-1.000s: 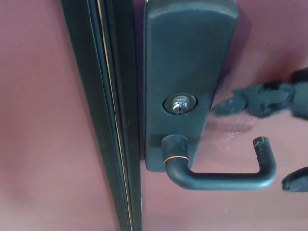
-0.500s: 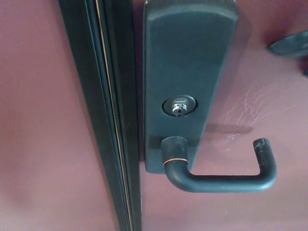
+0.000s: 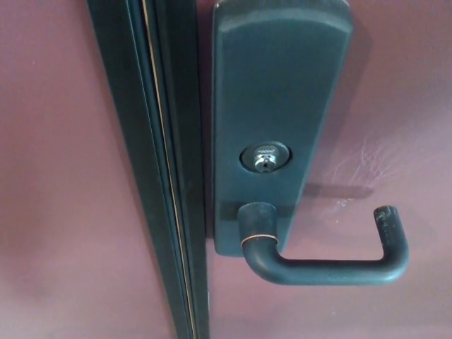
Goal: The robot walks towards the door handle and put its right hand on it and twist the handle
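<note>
Filling the middle of the frame, a dark backplate (image 3: 279, 92) is seen mounted flat on a maroon door (image 3: 395, 106), running from the top edge down to just below centre. Set into the lower part of this plate is a round silver keyhole cylinder (image 3: 264, 158), its slot standing roughly upright. Directly beneath the cylinder, the door handle (image 3: 325, 265) is attached at a round collar marked by a thin coppery ring; from there the lever is carried toward the right of the frame in a roughly level line, and its far end is bent upward into a short upright tip at the lower right. The tip's surface appears scuffed or speckled, though the softness of the view leaves that uncertain. A faint pale scratch pattern can be made out on the door surface to the right of the plate, above the lever. To the left of the plate, a dark vertical frame edge (image 3: 159, 169) is seen slanting from the upper left down to the bottom centre, with a thin brass-coloured line running along it; maroon surface lies beyond it on the far left. Neither robot hand is shown in the head view, so nothing is resting on the handle and the state of the fingers cannot be told.
</note>
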You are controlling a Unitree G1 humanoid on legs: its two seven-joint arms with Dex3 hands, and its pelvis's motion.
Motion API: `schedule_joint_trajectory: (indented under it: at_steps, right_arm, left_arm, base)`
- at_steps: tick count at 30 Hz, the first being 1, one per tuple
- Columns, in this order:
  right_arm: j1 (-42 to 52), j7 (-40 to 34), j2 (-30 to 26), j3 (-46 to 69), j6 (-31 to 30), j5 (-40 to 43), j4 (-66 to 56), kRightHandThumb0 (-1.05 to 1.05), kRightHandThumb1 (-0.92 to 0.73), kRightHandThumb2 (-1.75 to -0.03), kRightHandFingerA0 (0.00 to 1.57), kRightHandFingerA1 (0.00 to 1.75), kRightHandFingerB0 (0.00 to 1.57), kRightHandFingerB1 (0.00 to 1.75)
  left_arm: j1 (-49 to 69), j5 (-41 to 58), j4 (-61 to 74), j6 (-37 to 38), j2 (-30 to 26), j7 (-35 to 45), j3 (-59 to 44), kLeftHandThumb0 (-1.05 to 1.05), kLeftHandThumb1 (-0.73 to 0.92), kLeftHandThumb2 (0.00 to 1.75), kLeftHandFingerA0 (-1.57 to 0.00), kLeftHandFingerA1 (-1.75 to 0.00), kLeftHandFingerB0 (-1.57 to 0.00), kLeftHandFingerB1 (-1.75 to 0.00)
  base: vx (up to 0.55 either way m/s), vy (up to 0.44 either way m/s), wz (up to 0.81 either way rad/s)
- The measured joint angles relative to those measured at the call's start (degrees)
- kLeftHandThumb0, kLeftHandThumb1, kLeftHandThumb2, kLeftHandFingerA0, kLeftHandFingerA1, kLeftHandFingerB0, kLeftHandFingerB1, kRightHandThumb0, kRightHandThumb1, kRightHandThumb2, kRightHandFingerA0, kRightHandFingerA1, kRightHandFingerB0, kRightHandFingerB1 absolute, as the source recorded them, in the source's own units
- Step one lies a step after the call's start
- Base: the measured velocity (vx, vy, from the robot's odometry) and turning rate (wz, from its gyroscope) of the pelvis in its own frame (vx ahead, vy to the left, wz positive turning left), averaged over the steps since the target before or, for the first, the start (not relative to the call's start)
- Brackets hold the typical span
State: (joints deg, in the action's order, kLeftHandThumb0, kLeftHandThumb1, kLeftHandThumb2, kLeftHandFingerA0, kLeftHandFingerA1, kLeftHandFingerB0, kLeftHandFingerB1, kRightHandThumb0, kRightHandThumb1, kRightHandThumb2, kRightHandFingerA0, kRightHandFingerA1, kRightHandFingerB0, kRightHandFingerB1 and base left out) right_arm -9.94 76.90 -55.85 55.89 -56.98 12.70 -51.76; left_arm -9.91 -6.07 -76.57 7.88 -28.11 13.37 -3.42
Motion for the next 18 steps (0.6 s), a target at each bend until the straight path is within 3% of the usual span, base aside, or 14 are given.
schedule_joint_trajectory:
  at_steps: [5, 9, 10, 14, 15, 16, 17, 18]
  right_arm:
    - [14.4, 1.3, 10.4, 6.9, 4.0, 0.0, 3.1, -0.47, -0.70, -0.64, 0.07, 0.27, 0.10, 0.24]
    - [23.7, 0.3, 17.1, 4.5, 7.8, -1.2, 8.2, -0.51, -0.72, -0.65, 0.07, 0.26, 0.09, 0.23]
    - [25.2, -0.1, 18.2, 3.7, 8.6, -1.5, 9.4, -0.57, -0.59, -0.82, 0.05, 0.33, 0.05, 0.28]
    - [30.0, -3.8, 21.9, -4.3, 12.2, -4.6, 18.6, -0.60, -0.60, -0.82, 0.05, 0.36, 0.06, 0.29]
    - [30.3, -4.5, 22.3, -5.6, 12.8, -5.1, 20.3, -0.58, -0.76, -0.66, 0.11, 0.29, 0.12, 0.23]
    - [30.7, -5.7, 22.9, -7.8, 13.7, -5.9, 23.1, -0.58, -0.76, -0.66, 0.11, 0.29, 0.12, 0.23]
    - [30.7, -6.6, 23.3, -9.3, 14.3, -6.4, 25.1, -0.64, -0.59, -0.88, 0.02, 0.40, 0.07, 0.32]
    - [30.7, -7.3, 23.6, -10.6, 14.8, -7.0, 26.9, -0.66, -0.61, -0.89, 0.02, 0.40, 0.08, 0.32]
  left_arm:
    - [1.1, 0.1, 0.0, 0.1, 0.3, 0.0, -0.1, -0.31, 0.62, 0.59, -0.47, -0.40, -0.33, -0.33]
    - [1.8, 0.1, 0.0, 0.2, 0.7, 0.0, -0.2, -0.31, 0.62, 0.59, -0.47, -0.40, -0.34, -0.34]
    - [1.9, 0.1, 0.0, 0.3, 0.7, 0.0, -0.2, -0.31, 0.62, 0.59, -0.47, -0.40, -0.34, -0.34]
    - [1.8, 0.1, 0.0, 0.4, 1.0, 0.0, -0.2, -0.31, 0.62, 0.59, -0.47, -0.39, -0.34, -0.34]
    - [1.8, 0.1, 0.0, 0.4, 1.0, 0.0, -0.2, -0.31, 0.62, 0.59, -0.47, -0.39, -0.34, -0.34]
    - [1.7, 0.1, 0.0, 0.4, 1.1, 0.0, -0.2, -0.31, 0.62, 0.59, -0.47, -0.39, -0.34, -0.34]
    - [1.6, 0.1, 0.0, 0.4, 1.2, 0.0, -0.2, -0.31, 0.62, 0.60, -0.47, -0.39, -0.34, -0.34]
    - [1.5, 0.1, 0.0, 0.4, 1.3, 0.0, -0.2, -0.31, 0.62, 0.60, -0.47, -0.39, -0.34, -0.34]
  base:
    - [0.00, 0.000, 0.00]
    - [0.00, 0.000, 0.00]
    - [0.00, 0.000, 0.00]
    - [0.00, 0.000, 0.00]
    - [0.00, 0.000, 0.00]
    - [0.00, 0.000, 0.00]
    - [0.00, 0.000, 0.00]
    - [0.00, 0.000, 0.00]
